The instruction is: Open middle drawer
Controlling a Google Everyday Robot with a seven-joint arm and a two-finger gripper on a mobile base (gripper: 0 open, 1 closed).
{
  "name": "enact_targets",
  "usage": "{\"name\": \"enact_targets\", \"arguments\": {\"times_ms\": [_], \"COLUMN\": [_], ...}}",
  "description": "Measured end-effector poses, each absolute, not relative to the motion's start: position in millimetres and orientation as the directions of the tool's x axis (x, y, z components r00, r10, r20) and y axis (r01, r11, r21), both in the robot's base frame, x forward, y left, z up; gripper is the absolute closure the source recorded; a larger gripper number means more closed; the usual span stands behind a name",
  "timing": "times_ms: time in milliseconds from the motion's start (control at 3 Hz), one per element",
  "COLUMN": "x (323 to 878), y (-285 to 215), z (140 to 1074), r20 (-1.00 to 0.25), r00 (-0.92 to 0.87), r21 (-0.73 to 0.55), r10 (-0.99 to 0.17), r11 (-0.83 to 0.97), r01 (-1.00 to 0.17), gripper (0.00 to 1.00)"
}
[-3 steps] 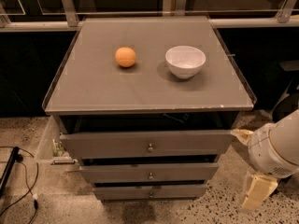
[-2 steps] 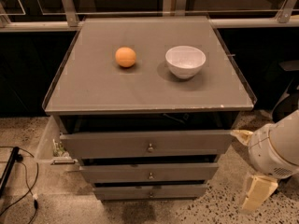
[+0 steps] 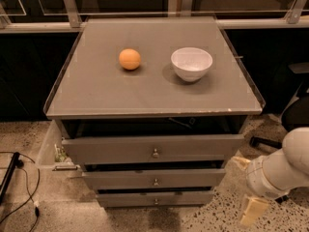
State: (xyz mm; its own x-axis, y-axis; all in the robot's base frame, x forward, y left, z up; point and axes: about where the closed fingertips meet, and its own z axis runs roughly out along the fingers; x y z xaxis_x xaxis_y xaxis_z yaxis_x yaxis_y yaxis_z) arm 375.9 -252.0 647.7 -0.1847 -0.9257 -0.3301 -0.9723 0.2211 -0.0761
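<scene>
The grey cabinet has three drawer fronts, each with a small round metal knob. The middle drawer [image 3: 154, 179] is the medium front, between the taller top drawer [image 3: 153, 150] and the slim bottom drawer [image 3: 155, 198]. All three fronts stand slightly stepped out from the cabinet, the top one furthest. My gripper [image 3: 251, 209] is at the lower right, at the end of the white arm [image 3: 280, 170]. It is to the right of the drawers, near the floor, and touches none of them.
An orange ball [image 3: 130, 59] and a white bowl [image 3: 191, 64] sit on the cabinet top [image 3: 96, 95]. A side compartment [image 3: 53, 151] hangs open at the cabinet's left. Black cables [image 3: 19, 187] lie on the speckled floor at left. A rail and glass panels run behind.
</scene>
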Motion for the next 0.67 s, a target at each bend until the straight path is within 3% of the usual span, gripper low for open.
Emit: {"name": "enact_targets", "arguments": {"times_ms": [333,667], "x": [393.5,393.6], "y": [-259.4,-259.4], "z": [575.6,576.3], "r20": [-0.397,-0.397], "r00": [-0.141,-0.141], "r21": [-0.094,-0.095], "r10": [-0.907,-0.907], "r11": [0.193,0.194], "r01": [-0.977,-0.976], "gripper": [0.0,0.0]}}
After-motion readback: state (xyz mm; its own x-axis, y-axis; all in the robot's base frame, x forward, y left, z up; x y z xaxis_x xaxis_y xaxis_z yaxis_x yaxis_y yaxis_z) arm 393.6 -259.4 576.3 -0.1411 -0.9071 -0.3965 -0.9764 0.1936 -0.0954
